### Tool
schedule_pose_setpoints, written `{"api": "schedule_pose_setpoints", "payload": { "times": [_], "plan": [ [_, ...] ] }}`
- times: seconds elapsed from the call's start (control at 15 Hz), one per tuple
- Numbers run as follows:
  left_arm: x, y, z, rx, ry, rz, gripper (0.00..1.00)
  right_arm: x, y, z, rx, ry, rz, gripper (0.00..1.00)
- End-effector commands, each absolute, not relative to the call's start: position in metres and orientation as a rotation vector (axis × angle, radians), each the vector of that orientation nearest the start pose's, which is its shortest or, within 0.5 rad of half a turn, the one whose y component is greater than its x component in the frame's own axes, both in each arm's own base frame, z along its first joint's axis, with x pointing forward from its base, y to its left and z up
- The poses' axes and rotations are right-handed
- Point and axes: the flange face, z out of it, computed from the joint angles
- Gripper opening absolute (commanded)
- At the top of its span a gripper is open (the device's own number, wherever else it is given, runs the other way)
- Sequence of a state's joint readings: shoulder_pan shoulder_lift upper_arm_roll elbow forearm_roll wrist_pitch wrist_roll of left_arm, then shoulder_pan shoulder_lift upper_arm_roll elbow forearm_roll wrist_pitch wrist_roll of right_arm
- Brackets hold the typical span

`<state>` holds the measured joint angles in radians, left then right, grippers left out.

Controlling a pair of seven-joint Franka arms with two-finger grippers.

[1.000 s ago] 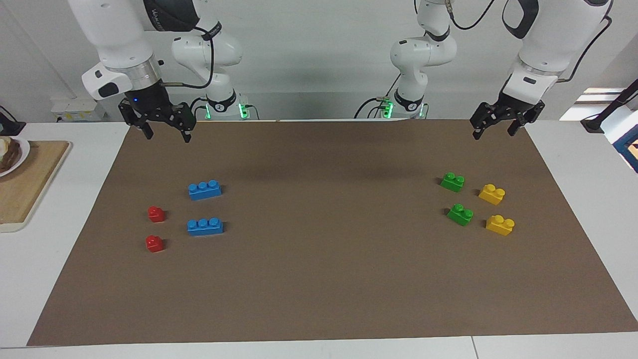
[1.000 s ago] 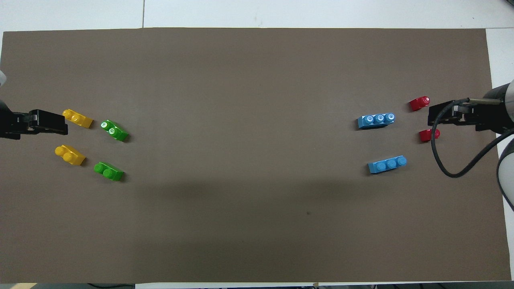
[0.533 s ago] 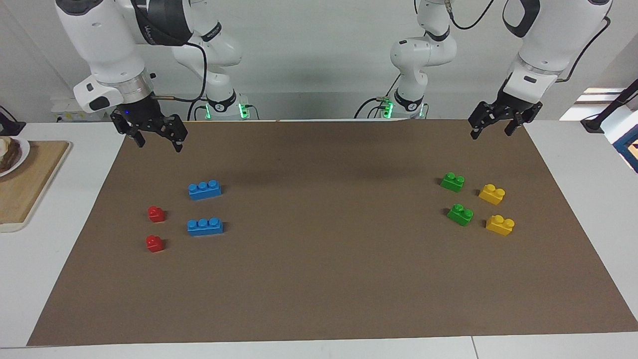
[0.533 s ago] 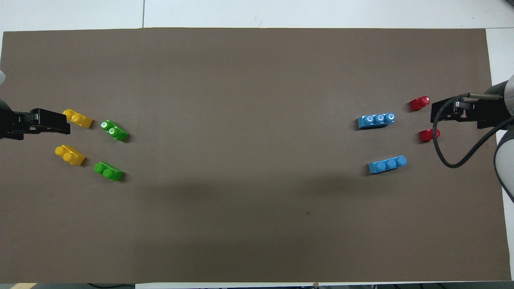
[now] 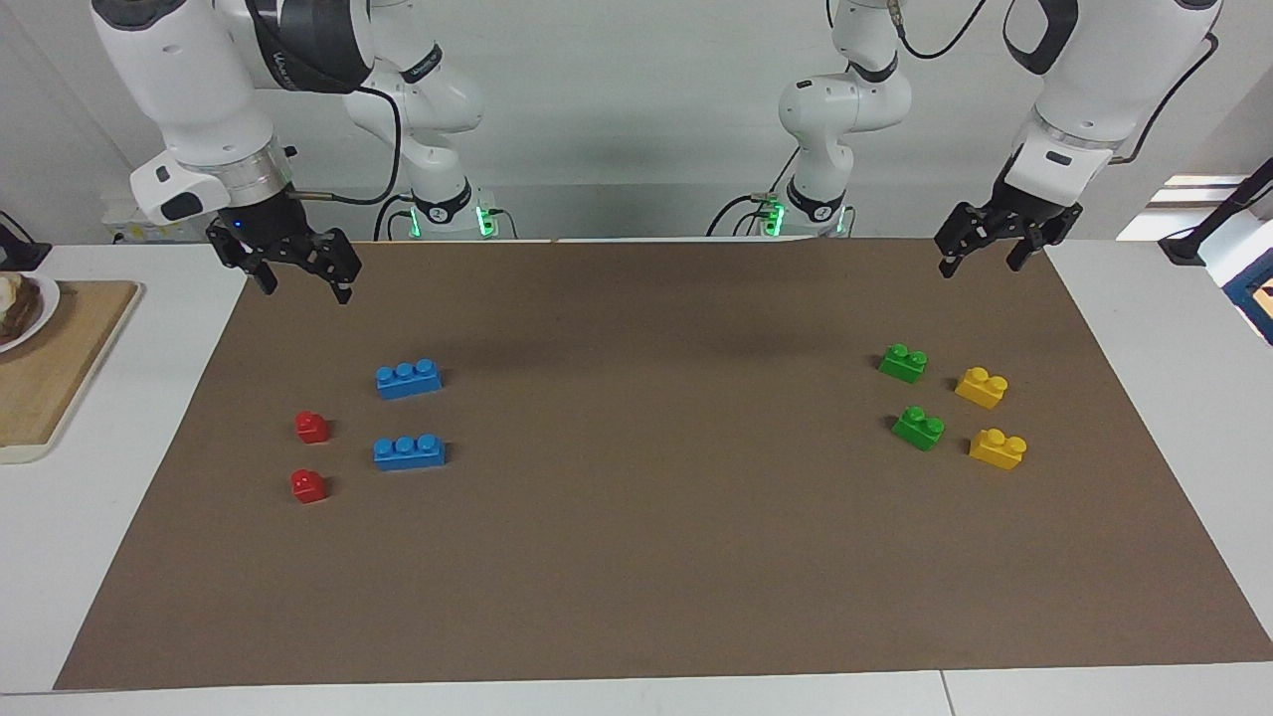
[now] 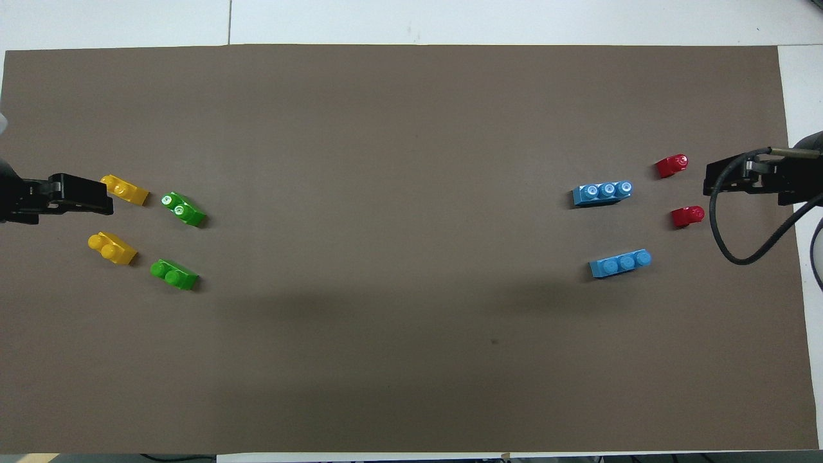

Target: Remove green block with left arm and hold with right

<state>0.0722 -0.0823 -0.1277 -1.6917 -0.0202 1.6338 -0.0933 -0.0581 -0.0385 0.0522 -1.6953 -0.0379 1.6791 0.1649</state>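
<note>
We see the left pincer [image 5: 980, 257] wide and empty, raised over the brown mat's [image 5: 646, 557] edge at its own end of the table [image 5: 1174, 328]. Two green blocks [image 5: 903, 362] [image 5: 918, 428] lie on the mat below it, toward the middle, beside two yellow bricks [image 5: 982, 386]. The right pincer [image 5: 305, 281], also wide and empty, hangs over the mat's edge, well apart from the blocks.

Cut-offs at frame edges, both views

Overhead: left gripper [image 6: 80, 195] and right gripper [image 6: 723, 180] show only their tips, arms cropped by the side edges. Facing: both upper arms run off the top; wooden board [image 5: 50, 368] and plate [image 5: 25, 308] at the right arm's end of the table are half cropped, food on it unreadable.
</note>
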Motion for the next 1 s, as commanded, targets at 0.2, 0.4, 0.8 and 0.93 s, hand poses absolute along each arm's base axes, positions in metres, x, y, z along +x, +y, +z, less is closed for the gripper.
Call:
{"api": "schedule_pose_setpoints", "payload": {
  "times": [0.2, 0.4, 0.8, 0.93],
  "plan": [
    [0.5268, -0.0339, 0.6232, -3.161, -0.075, -0.040, 1.00, 0.5468, -0.0165, 0.5922, -3.201, 0.096, -0.043, 1.00],
    [0.5268, -0.0339, 0.6232, -3.161, -0.075, -0.040, 1.00, 0.5459, -0.0189, 0.5920, -3.201, 0.056, -0.036, 1.00],
    [0.5268, -0.0339, 0.6232, -3.161, -0.075, -0.040, 1.00, 0.5440, -0.0240, 0.5904, -3.193, 0.068, -0.016, 1.00],
    [0.5269, -0.0339, 0.6233, -3.161, -0.075, -0.043, 1.00, 0.5434, -0.0245, 0.5897, -3.190, 0.071, -0.013, 1.00]
  ]
}}
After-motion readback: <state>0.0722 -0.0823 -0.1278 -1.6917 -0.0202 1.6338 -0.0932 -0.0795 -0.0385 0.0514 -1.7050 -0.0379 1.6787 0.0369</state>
